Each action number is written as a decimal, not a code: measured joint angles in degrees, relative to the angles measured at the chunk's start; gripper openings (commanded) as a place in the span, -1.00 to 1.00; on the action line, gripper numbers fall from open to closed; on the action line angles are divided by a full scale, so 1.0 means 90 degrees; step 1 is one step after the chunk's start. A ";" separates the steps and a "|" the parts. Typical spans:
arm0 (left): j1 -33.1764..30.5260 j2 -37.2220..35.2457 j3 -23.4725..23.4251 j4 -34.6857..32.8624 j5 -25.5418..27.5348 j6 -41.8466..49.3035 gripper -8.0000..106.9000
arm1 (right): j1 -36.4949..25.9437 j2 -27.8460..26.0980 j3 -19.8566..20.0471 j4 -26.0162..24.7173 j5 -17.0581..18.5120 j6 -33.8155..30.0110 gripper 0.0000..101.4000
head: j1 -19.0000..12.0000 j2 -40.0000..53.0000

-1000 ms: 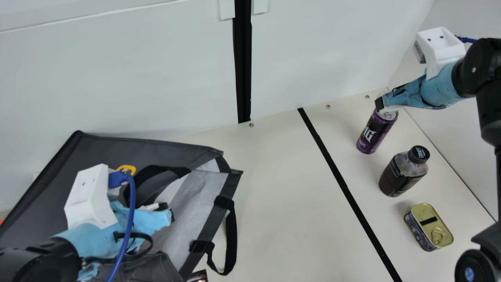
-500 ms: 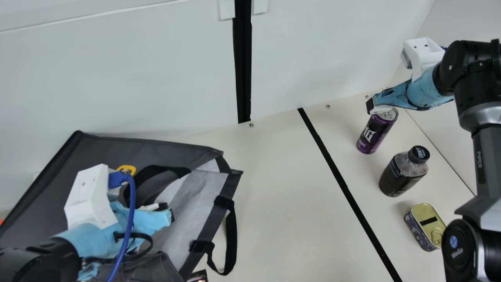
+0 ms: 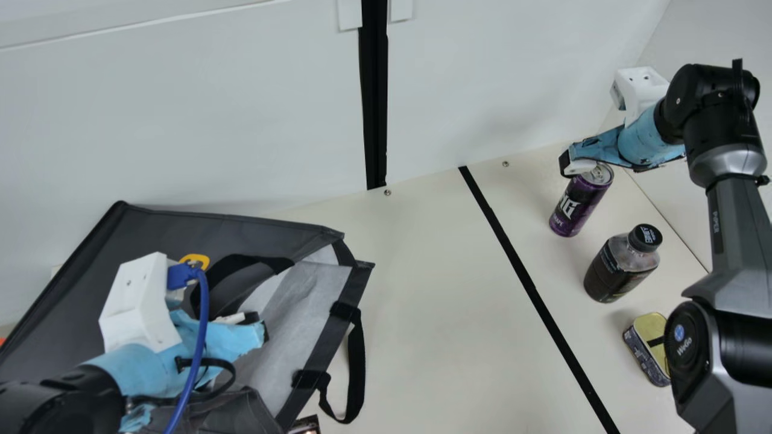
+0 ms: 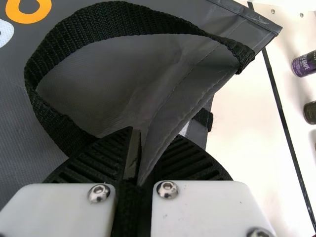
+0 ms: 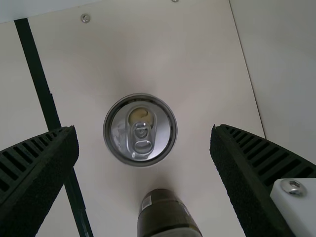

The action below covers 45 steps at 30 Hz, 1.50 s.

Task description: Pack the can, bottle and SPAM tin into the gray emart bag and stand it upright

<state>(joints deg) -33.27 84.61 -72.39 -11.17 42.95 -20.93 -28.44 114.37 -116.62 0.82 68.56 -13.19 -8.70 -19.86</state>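
Cream table [image 3: 434,313] spreads beneath everything. Nearest is the left gripper [image 3: 263,333], closed on a gray cloth edge of the bag [image 3: 181,229], which lies on its side around it; a black strap [image 4: 49,59] loops beside its fingers. Across from it, on the near side of the right gripper [image 3: 568,166], sits the tin [image 3: 642,355], partly behind the right arm [image 3: 739,229]. Next comes the bottle [image 3: 615,274], upright, then the can [image 3: 576,208], standing just below that gripper, whose fingers are spread wide. Beyond rises a white wall [image 3: 241,120].
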 measured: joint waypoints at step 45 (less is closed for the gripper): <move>0.0000 0.0000 0.0000 0.0000 0.0000 0.0000 -1.00 | 0.0213 -0.0088 0.0231 0.0086 -0.0015 -0.0252 -1.00 | 0.0000 -0.0010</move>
<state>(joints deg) -33.27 84.61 -72.39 -11.17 42.95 -20.93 -26.52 113.58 -114.54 1.60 68.42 -15.46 -8.70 -19.95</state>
